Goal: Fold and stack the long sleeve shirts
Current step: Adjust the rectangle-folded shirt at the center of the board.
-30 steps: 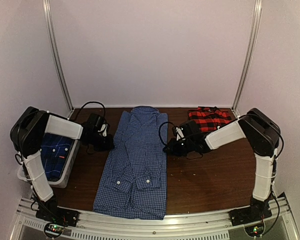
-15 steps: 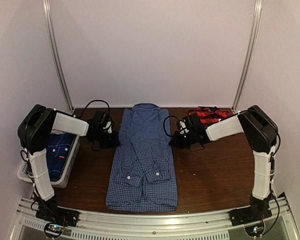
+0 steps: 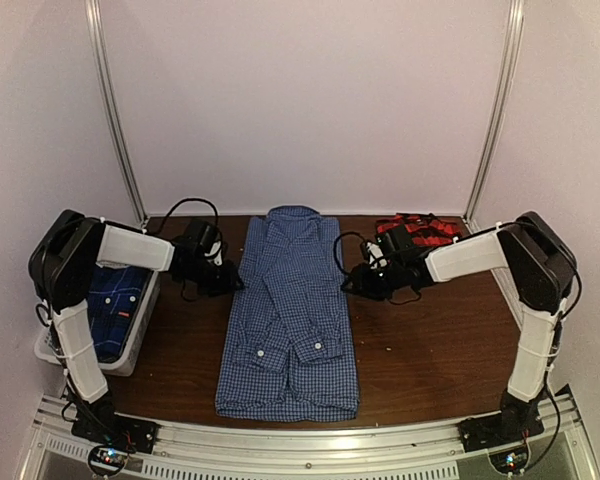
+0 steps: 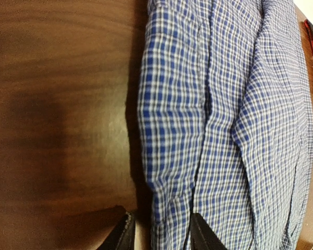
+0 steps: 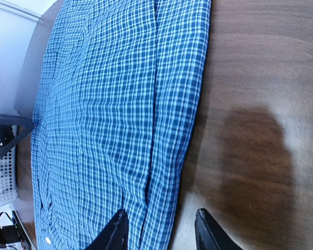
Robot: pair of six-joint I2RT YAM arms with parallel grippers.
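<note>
A blue-and-white gingham long sleeve shirt [image 3: 292, 310] lies flat down the middle of the table, sleeves folded in, collar at the back. My left gripper [image 3: 229, 282] sits low at its left edge, open, and in the left wrist view the fingers [image 4: 160, 230] straddle the cloth's folded edge [image 4: 167, 156] without pinching it. My right gripper [image 3: 351, 285] mirrors it at the right edge, open, with the shirt's edge [image 5: 188, 130] between its fingertips [image 5: 160, 225]. A red-and-black plaid shirt [image 3: 421, 231] lies folded at the back right. A darker blue plaid shirt [image 3: 113, 307] rests in the basket.
A white basket [image 3: 138, 343] stands at the table's left side beside the left arm. Black cables [image 3: 185, 208] loop above both wrists. Bare dark wood [image 3: 430, 350] shows right of the shirt, and metal rails [image 3: 330, 440] run along the near edge.
The gingham shirt was dragged rightward and straightened from a slant. Both grippers, shut on its side edges before, have opened and let the cloth go.
</note>
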